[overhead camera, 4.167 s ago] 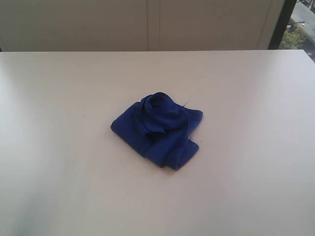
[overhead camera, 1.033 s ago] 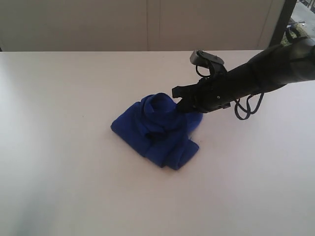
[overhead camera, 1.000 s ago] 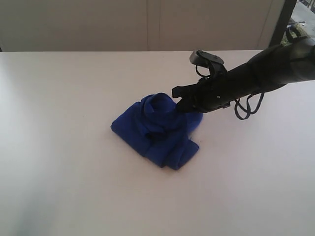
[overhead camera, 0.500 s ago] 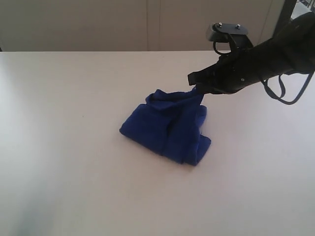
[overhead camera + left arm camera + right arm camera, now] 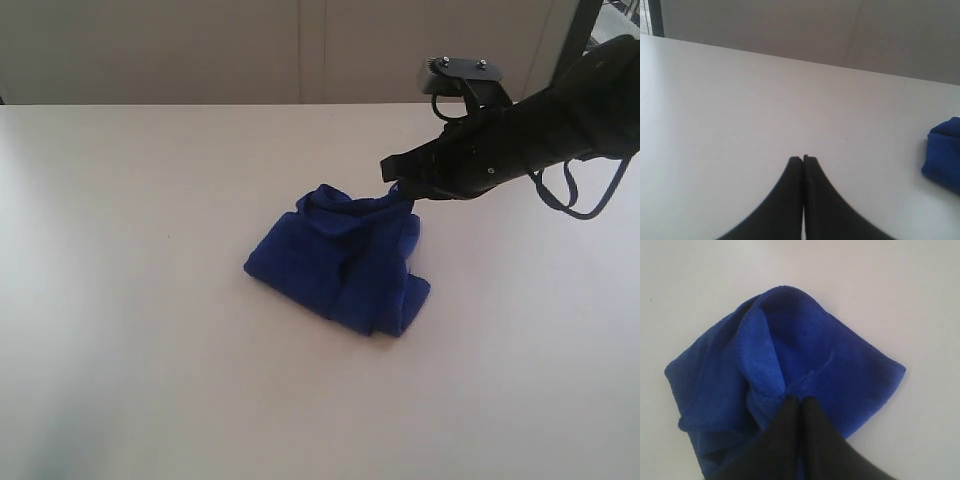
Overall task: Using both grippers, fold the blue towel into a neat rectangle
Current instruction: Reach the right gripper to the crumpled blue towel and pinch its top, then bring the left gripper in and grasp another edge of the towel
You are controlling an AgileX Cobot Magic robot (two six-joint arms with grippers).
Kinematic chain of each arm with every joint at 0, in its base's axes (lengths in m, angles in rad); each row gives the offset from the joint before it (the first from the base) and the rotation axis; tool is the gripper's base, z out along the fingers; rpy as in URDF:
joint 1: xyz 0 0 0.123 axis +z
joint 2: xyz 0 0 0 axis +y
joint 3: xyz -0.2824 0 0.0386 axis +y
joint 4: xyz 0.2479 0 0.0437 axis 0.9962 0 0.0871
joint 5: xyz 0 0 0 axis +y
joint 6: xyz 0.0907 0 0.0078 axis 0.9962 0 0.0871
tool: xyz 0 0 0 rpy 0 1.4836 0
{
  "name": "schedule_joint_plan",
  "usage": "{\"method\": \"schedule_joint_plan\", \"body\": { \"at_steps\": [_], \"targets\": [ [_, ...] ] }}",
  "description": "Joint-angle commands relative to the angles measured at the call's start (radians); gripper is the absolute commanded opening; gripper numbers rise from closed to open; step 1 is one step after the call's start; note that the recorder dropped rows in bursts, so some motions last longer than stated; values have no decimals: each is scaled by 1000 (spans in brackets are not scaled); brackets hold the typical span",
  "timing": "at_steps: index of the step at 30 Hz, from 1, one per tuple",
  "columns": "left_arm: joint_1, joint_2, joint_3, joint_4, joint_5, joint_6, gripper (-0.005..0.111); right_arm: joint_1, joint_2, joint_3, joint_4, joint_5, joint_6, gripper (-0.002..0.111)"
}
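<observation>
The blue towel (image 5: 340, 265) lies crumpled in a bunched heap near the middle of the white table (image 5: 140, 320). My right gripper (image 5: 397, 195) reaches in from the right and is shut on a fold at the heap's far right top, which it holds pulled up a little. In the right wrist view the black fingers (image 5: 801, 400) pinch the blue towel (image 5: 810, 350) at a hemmed fold. My left gripper (image 5: 803, 159) is shut on nothing over bare table, with the towel's edge (image 5: 945, 155) off to one side. The left arm does not show in the exterior view.
A pale wall panel (image 5: 300, 50) runs behind the table's far edge. A dark window frame (image 5: 570, 40) stands at the back right. Black cables (image 5: 580, 195) hang from the right arm.
The right gripper, shut on the towel's top fold, has risen and moved right, dragging the heap a little rightward and stretching that fold up. Since half a second ago little differs.
</observation>
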Motion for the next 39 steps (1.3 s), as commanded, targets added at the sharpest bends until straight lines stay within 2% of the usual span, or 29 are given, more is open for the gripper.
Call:
{"method": "schedule_joint_plan", "body": {
  "at_steps": [1, 7, 11, 13, 16, 21, 23, 27, 30, 34, 37, 39],
  "targets": [
    [4, -4, 3, -8, -78, 4, 0, -1, -1, 6, 8, 1, 4, 0],
    [4, -4, 3, -8, -211, 4, 0, -1, -1, 6, 8, 1, 2, 0],
    [4, -4, -11, -17, -286, -69, 0, -1, -1, 6, 8, -3, 0, 0],
    [4, -4, -81, -17, -193, -59, 0, -1, -1, 6, 8, -4, 0, 0],
    [4, 63, -262, -15, 24, -21, 0, -1, -1, 6, 8, -4, 0, 0],
    [4, 306, -554, -1, 345, 40, 0, -1, -1, 6, 8, 4, 0, 0],
    [4, 423, -631, -1, 447, 75, 0, -1, -1, 6, 15, 3, 0, 0],
    [4, 699, -718, -14, 555, 134, 0, -1, -1, 6, 38, 17, 0, 0],
    [2, 904, -729, -25, 550, 167, 0, 1, 5, 6, 71, 50, 0, 0],
    [2, 1150, -731, -153, 492, 257, 0, 35, 52, 6, 114, 56, 0, 0],
    [-23, 1278, -731, -376, 442, 430, 0, 76, 107, 6, 155, 52, -30, 0],
    [-63, 1344, -735, -575, 410, 581, 0, 98, 138, 6, 183, 48, -52, 0]
  ]
}}
